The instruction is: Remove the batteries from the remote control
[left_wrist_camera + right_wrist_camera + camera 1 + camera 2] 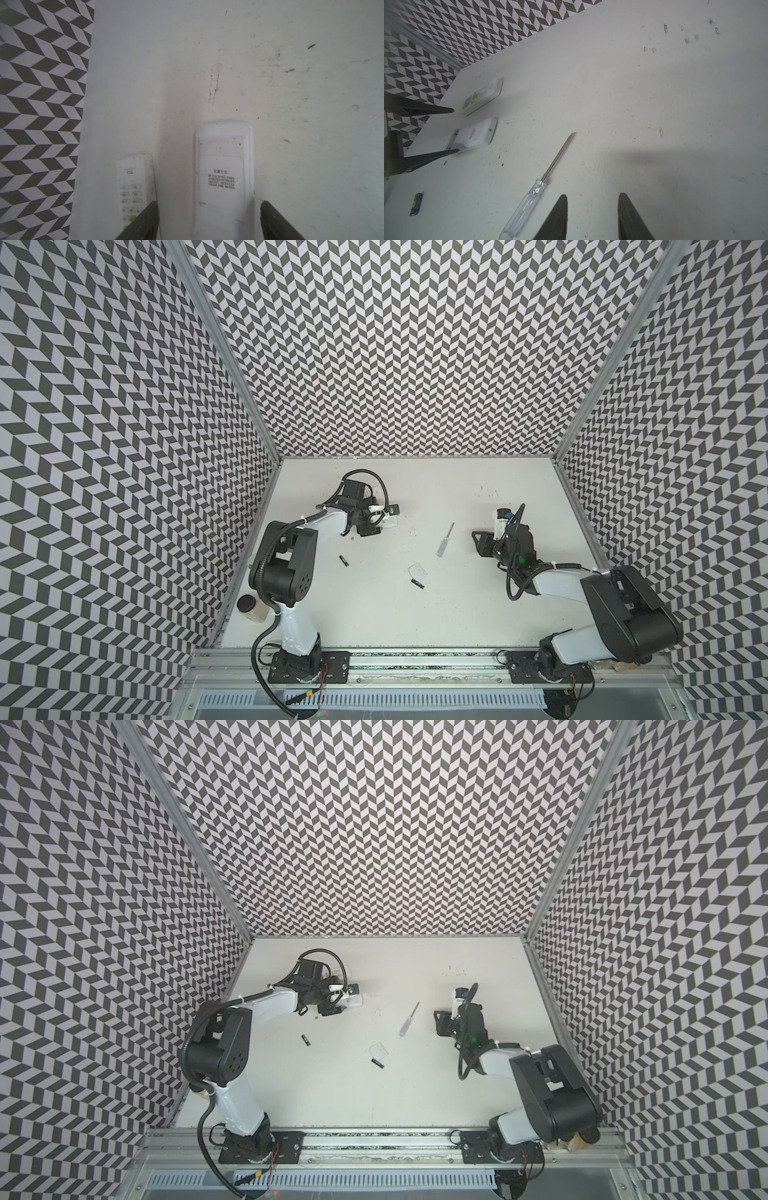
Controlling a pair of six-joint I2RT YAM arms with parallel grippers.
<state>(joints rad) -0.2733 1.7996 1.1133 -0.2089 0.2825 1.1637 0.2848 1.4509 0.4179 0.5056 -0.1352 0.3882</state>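
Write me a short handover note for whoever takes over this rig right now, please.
Left gripper: open, straddling the face-down remote.
Right gripper: open, empty, beside the screwdriver.
Done: one black battery and a second black battery lie loose on the table, the second by the clear cover.
To do: the face-up remote hides its compartment and is probably still loaded.

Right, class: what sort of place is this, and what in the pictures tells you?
Probably a robot lab test cell: two robot arms bolted to a metal rail, chevron-patterned walls enclosing a scuffed white table.
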